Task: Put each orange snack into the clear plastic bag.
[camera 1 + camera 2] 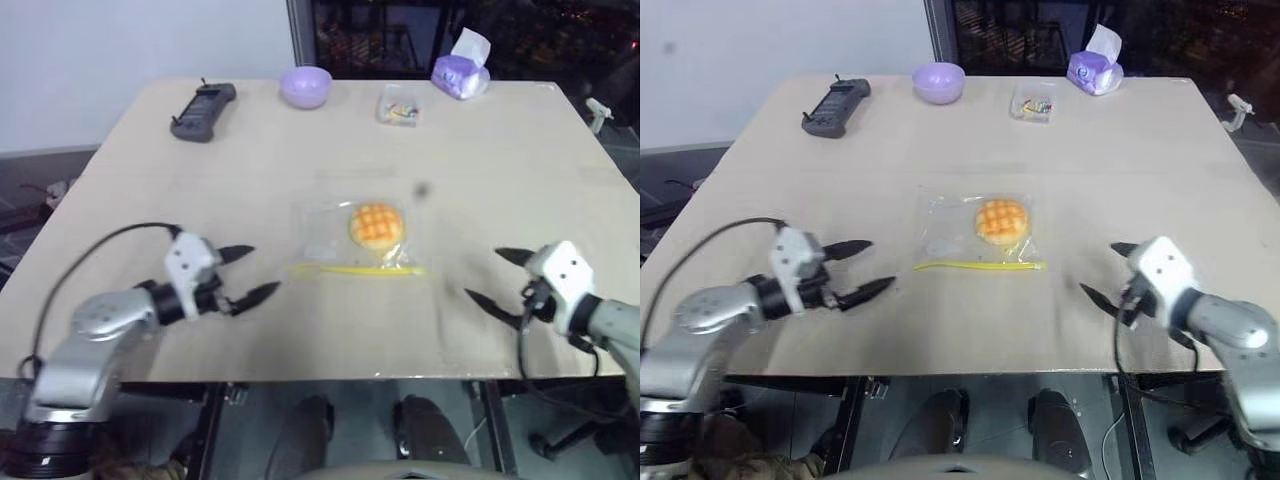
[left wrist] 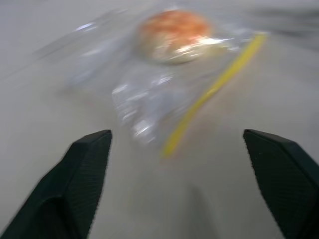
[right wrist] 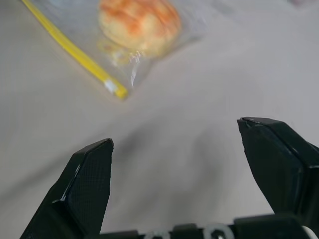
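Well, we see the orange snack [image 1: 376, 224] inside the clear plastic bag [image 1: 325, 233].
Left pincer [image 1: 249, 273] and right pincer [image 1: 501, 279] gape empty (well apart, flanking it).

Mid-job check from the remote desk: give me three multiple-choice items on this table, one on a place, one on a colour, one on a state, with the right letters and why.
1. Where is the orange snack?
A. inside the clear plastic bag
B. in the purple bowl
C. beside the tissue pack

2. What colour is the bag's seal strip?
A. red
B. yellow
C. blue

3. How are the left gripper and right gripper?
A. both open, holding nothing
B. both shut on the bag
C. left shut, right open

Answers: 1 A, the bun shows through the film; 2 B, the yellow line along the near edge; 3 A, fingers spread clear of the bag.
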Action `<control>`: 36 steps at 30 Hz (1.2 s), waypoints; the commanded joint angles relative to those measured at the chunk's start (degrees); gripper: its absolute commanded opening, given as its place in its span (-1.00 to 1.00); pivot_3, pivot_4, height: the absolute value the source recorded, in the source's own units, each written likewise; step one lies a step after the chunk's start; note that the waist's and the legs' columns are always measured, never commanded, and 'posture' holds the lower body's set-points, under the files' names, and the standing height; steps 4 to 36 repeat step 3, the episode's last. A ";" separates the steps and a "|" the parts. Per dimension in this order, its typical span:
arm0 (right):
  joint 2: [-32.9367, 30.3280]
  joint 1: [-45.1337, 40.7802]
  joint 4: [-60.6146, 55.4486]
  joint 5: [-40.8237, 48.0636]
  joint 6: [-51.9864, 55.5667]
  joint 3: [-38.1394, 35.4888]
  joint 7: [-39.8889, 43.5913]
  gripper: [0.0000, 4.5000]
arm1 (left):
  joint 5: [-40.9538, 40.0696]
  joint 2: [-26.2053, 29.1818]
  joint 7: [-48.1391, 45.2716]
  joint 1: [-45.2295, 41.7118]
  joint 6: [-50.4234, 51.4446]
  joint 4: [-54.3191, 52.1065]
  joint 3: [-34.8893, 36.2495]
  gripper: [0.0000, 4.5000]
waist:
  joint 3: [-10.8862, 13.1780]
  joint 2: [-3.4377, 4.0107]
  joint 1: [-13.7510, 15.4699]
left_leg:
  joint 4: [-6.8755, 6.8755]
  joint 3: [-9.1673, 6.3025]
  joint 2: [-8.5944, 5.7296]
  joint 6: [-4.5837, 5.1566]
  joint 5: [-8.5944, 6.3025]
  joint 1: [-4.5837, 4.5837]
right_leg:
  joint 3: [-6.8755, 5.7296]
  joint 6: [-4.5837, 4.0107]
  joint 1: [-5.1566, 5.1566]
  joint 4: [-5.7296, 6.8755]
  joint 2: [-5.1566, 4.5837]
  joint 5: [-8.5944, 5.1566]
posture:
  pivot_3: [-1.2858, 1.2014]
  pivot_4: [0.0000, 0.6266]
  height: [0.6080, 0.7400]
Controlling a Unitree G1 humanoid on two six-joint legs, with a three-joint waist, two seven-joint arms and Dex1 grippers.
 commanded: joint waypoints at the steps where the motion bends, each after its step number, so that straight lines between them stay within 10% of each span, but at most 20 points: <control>1: -1.29 1.52 -3.30 5.96 0.65 -5.59 3.02 1.00 | -2.06 2.31 -1.10 1.26 3.03 -2.76 4.58 0.96 | 0.00 0.00 0.05 | 0.00 0.01 0.00 0.00 0.00 0.00 | 0.00 0.01 0.01 -0.03 0.00 0.00 | 0.03 -0.52 0.67; 36: -0.92 1.98 -2.91 8.58 1.17 -7.80 3.14 1.00 | -2.10 3.35 -1.91 1.52 4.00 -2.12 5.82 0.96 | 0.00 -0.01 0.06 | 0.00 0.02 0.01 0.00 0.00 -0.01 | 0.00 0.01 0.02 -0.09 0.01 0.00 | 0.03 -0.52 0.67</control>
